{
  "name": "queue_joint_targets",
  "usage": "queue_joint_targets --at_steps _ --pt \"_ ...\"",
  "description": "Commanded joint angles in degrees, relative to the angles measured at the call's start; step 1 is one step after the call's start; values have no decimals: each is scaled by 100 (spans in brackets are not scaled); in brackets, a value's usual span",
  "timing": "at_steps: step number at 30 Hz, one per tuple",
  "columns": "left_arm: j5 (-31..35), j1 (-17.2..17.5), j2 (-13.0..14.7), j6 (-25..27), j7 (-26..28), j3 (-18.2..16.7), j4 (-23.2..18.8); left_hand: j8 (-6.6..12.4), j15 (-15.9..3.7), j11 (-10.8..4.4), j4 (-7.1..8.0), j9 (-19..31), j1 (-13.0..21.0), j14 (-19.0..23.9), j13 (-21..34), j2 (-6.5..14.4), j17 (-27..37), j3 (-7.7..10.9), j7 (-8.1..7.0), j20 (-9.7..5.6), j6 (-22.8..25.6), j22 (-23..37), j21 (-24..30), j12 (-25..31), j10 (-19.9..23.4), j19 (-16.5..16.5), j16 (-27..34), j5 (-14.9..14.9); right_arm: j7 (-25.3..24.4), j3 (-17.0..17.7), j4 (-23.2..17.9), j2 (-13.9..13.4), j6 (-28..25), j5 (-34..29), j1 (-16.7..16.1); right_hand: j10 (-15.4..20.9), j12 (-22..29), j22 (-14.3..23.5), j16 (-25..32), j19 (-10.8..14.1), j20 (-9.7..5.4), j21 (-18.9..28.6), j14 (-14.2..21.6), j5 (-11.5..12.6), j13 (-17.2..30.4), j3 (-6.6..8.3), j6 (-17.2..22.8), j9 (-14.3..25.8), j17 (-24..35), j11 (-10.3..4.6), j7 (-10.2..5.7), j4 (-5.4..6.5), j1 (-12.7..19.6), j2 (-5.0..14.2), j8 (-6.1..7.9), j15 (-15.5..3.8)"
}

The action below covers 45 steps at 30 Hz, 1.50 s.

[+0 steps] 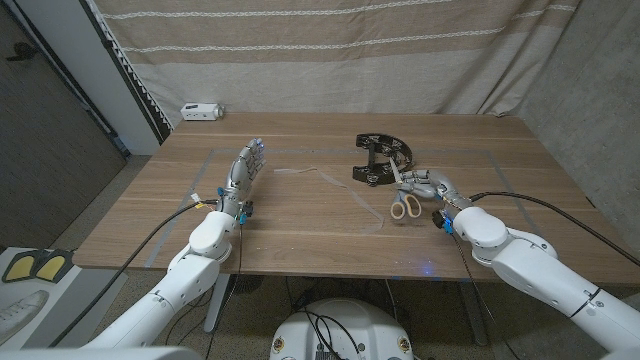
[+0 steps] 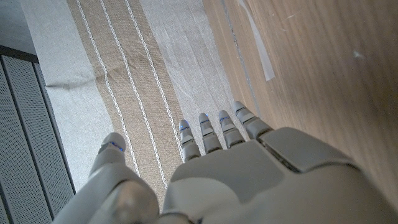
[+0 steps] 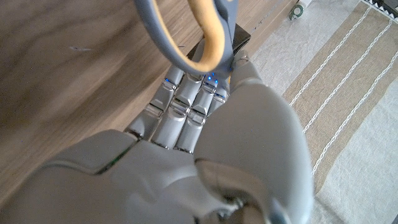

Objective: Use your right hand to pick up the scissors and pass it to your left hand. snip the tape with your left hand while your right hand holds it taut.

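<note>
The scissors (image 1: 403, 200), with grey handles lined in yellow, are in my right hand (image 1: 438, 189) at the right middle of the table. Their handles hang toward the front edge and the blades point at the black tambourine just behind. In the right wrist view a handle loop (image 3: 200, 37) stands over my fingertips (image 3: 186, 84), with the tambourine (image 3: 241, 41) dark behind it. My left hand (image 1: 243, 172) stands at the left middle with its fingers (image 2: 214, 132) straight and apart, holding nothing.
A small white device (image 1: 200, 110) sits at the table's back left corner. Clear tape strips (image 1: 322, 177) lie on the wood between the hands; one strip (image 2: 260, 48) runs ahead of my left hand. A striped curtain (image 1: 330, 50) hangs behind the table.
</note>
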Motion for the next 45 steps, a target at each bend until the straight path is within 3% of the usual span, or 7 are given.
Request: queue_joint_targets --at_steps 1,10,22,35,45 --pt "-109 60 -2 9 -37 -42 -21 2 -733 1 11 17 22 -17 17 -3 34 -27 5 -376 44 17 17 -17 -8 16 -14 54 -39 174 -114 90 337 406 -125 9 -23 45 -5 -9 -907 86 100 20 17 83 39 20 4 12 -2 -51 815 702 -4 -177" --pt "-77 85 47 60 -20 -41 -78 -2 -740 -2 13 17 22 -21 16 0 33 -34 13 -373 37 17 17 -17 -10 15 -16 54 79 319 -240 212 827 638 -191 -110 -118 168 -128 -69 -909 306 -22 45 22 85 -72 19 -42 55 45 -40 901 724 -124 -181" --pt "17 132 64 34 83 -58 -137 2 -748 1 22 17 2 -14 16 -3 35 -52 15 -378 54 17 18 -8 14 16 -12 54 184 433 -170 420 878 1284 -182 -218 -195 254 -165 -238 -894 445 -29 61 38 79 -151 27 -35 -8 -47 5 930 739 -214 -179" --pt "-14 129 55 44 41 -50 -185 22 -751 -4 34 18 -22 23 16 -2 35 -75 32 -396 117 18 30 9 63 47 1 59 662 415 94 652 1458 1776 -36 -225 -218 309 -181 -366 -896 541 -29 74 56 86 -124 36 -19 -35 -115 49 941 766 -242 -176" --pt "-77 175 13 15 6 -36 -255 24 -760 -10 39 18 -32 61 16 2 35 -90 28 -402 142 18 34 39 154 64 10 64 645 325 266 746 1579 1832 73 -239 -235 338 -187 -434 -898 600 -26 77 65 85 -107 40 -11 -47 -115 66 947 761 -257 -176"
